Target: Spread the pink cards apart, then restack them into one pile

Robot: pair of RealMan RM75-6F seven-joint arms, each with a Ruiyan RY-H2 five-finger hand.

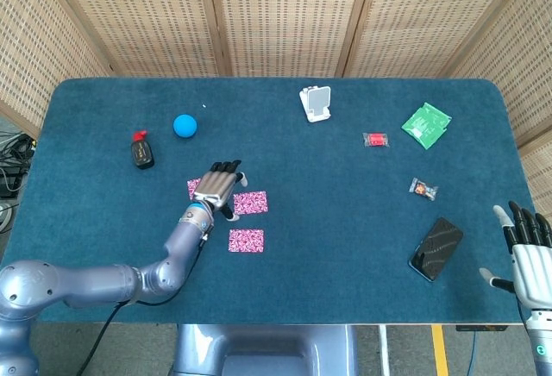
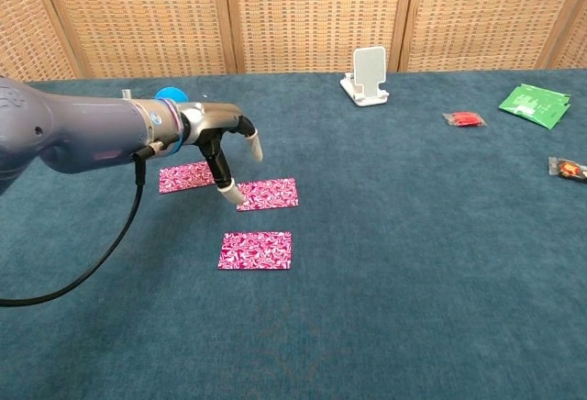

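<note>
Your left hand [image 1: 219, 189] hovers with fingers spread and holding nothing, a fingertip down at the middle pink card [image 2: 268, 194], the three pink cards [image 1: 246, 240] lying apart, while your right hand [image 1: 527, 251] waits open at the table's [image 1: 345, 160] edge.

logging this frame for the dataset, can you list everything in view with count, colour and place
pink cards: 3, pink patterned, spread apart left of table centre
ball: 1, blue, far left
small bottle: 1, black with red cap, left of the ball
phone stand: 1, white, far centre
packet: 1, green, far right
small wrapper: 1, red, left of the packet
candy: 1, clear wrapper, right side
phone: 1, black, near right
table: 1, blue cloth
left hand: over the cards, a fingertip at the middle card
right hand: near right edge, fingers apart
</note>
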